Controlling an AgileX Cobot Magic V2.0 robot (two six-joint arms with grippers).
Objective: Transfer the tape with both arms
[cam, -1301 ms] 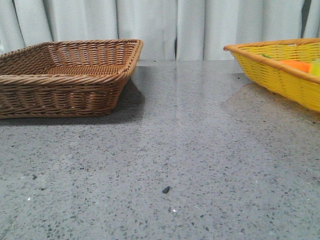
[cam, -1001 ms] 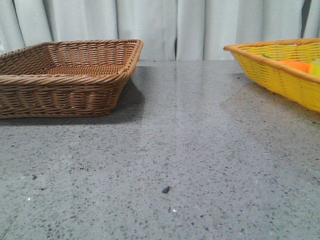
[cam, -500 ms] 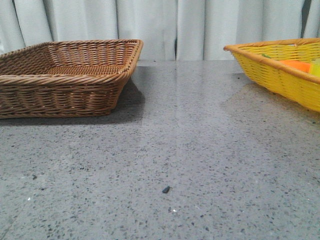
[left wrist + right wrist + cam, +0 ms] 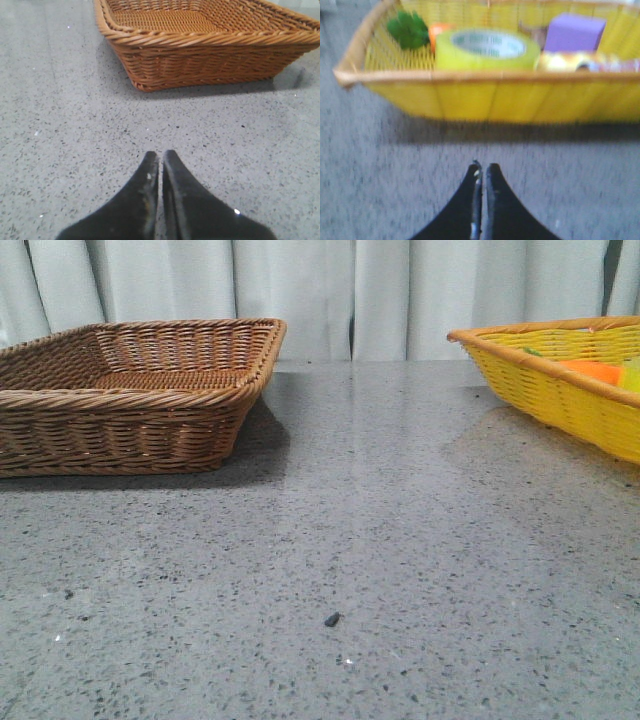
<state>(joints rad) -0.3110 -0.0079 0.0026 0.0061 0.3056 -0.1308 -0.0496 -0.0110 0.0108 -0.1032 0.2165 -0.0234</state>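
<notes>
My left end effector point(image 4: 160, 159) and right end effector point(image 4: 482, 169) are both clenched, grasping nothing. The tape point(image 4: 487, 49) lies in the yellow basket point(image 4: 485, 97) at the desk's point(image 4: 400, 520) right edge.

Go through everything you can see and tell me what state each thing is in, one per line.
Left pincer: shut, holding nothing, over bare table.
Right pincer: shut, holding nothing, outside the yellow basket.
Tape: lying flat in the yellow basket, not gripped.
Yellow basket: upright, holding the tape, a purple block and other items.
Brown wicker basket: upright, visible interior empty.
</notes>
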